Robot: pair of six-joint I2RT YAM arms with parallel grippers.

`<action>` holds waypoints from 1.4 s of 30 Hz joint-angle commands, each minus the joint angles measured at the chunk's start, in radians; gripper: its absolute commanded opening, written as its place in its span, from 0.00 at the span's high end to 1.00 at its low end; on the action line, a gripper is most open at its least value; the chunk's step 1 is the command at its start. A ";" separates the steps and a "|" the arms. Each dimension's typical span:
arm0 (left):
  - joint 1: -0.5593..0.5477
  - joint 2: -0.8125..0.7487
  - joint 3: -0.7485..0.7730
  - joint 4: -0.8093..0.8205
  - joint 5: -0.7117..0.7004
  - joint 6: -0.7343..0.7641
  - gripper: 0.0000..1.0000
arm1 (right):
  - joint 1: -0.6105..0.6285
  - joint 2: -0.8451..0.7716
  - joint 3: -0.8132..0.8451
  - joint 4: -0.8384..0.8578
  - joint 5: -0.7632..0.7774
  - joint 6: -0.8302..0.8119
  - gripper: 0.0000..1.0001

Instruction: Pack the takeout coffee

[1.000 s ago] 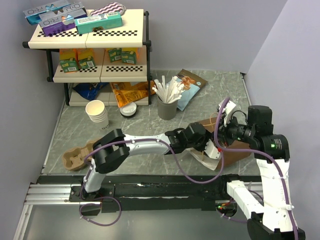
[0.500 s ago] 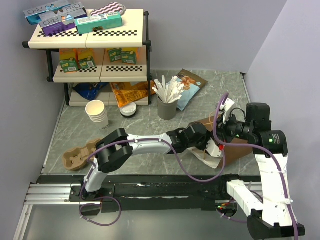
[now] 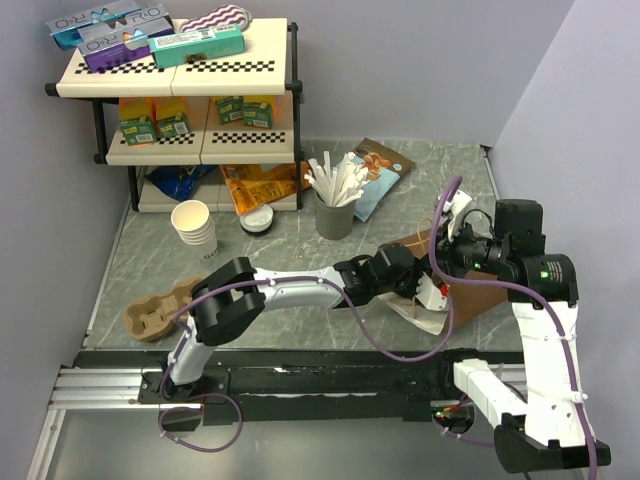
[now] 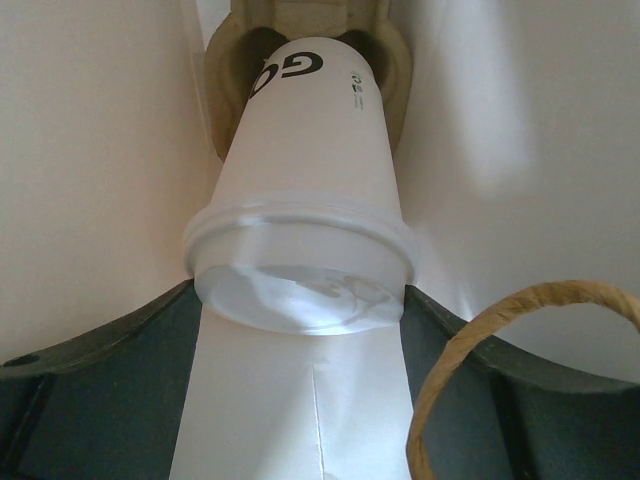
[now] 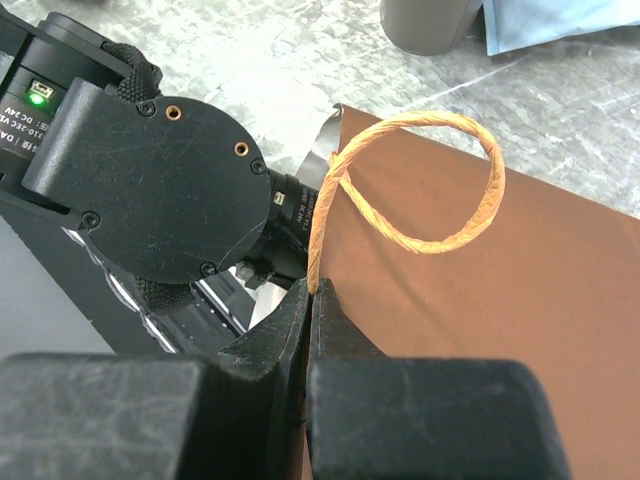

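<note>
Right arm has edged back a little, right jaws clenched on the handle [image 5: 440, 180] of the paper bag [image 5: 480, 330]. Left jaws grasp the takeout coffee [image 4: 310, 160] at its lid, deep inside the bag, base in the pulp carrier [image 4: 395, 65]. If the handle slips, the bag could sag and tip the cup.
</note>
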 commanded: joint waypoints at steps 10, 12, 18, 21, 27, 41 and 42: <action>-0.002 -0.115 0.011 -0.149 -0.001 -0.112 0.47 | 0.008 0.034 0.083 -0.052 -0.345 0.097 1.00; -0.005 -0.122 0.003 -0.167 -0.001 -0.119 0.46 | 0.008 0.036 0.081 -0.069 -0.353 0.093 1.00; -0.018 -0.106 0.029 -0.250 -0.019 -0.119 0.66 | 0.008 0.028 0.069 -0.096 -0.333 0.065 1.00; -0.024 -0.102 0.038 -0.267 -0.039 -0.117 0.82 | 0.007 0.020 0.055 -0.102 -0.330 0.061 1.00; -0.031 -0.098 0.040 -0.296 -0.082 -0.126 0.99 | 0.001 0.032 0.055 -0.138 -0.349 0.031 1.00; -0.050 -0.060 0.121 -0.437 -0.153 -0.131 0.99 | 0.001 0.078 0.067 -0.167 -0.378 0.002 1.00; -0.053 -0.056 0.130 -0.460 -0.157 -0.128 0.99 | -0.001 0.080 0.067 -0.162 -0.376 0.005 1.00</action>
